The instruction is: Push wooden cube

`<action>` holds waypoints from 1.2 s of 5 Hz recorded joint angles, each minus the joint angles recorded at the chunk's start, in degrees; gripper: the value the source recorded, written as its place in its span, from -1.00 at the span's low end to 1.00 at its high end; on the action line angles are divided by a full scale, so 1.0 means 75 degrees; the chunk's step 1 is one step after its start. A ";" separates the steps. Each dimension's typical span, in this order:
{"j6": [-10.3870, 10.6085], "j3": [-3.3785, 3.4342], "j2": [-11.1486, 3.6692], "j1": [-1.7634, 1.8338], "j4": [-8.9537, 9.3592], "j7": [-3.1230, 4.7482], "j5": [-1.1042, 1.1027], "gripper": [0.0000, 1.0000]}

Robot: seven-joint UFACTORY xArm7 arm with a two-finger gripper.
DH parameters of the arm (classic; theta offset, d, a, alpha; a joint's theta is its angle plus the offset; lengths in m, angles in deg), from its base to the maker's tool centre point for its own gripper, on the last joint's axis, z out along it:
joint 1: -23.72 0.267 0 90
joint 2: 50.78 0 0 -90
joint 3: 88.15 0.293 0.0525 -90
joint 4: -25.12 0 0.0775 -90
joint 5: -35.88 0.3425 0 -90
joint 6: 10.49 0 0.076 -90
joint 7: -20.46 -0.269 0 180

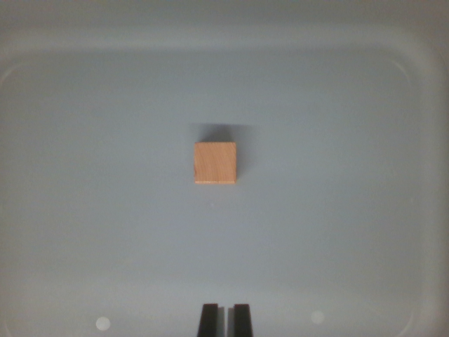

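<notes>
Looking down, you are still at the approach: your tool [225, 319], fingers nearly closed on nothing, must descend behind the untouched wooden cube [215, 163].

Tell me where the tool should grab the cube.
Grip the cube across its left and right side faces, coming straight down from above. Its top lies flat and square to the view, with bare tray all round, so those parallel faces are open.

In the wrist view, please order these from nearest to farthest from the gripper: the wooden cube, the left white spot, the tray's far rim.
From the gripper:
1. Left white spot, beside it at the wrist view's left.
2. Wooden cube, straight ahead, mid-tray.
3. Tray's far rim, along the top.
</notes>
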 joint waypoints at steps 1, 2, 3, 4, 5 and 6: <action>0.0000 0.0000 0.0000 0.0000 0.0000 0.0000 0.0000 -1.00; 0.0002 0.0000 -0.0001 0.0000 0.0002 0.0000 0.0000 -1.00; 0.0002 0.0000 -0.0001 0.0000 0.0002 0.0000 0.0000 -1.00; 0.0041 0.0000 -0.0010 -0.0001 0.0031 -0.0001 0.0000 -1.00; 0.0041 0.0000 -0.0010 -0.0001 0.0031 -0.0001 0.0000 -1.00; 0.0123 0.0001 -0.0030 -0.0002 0.0092 -0.0003 0.0000 -1.00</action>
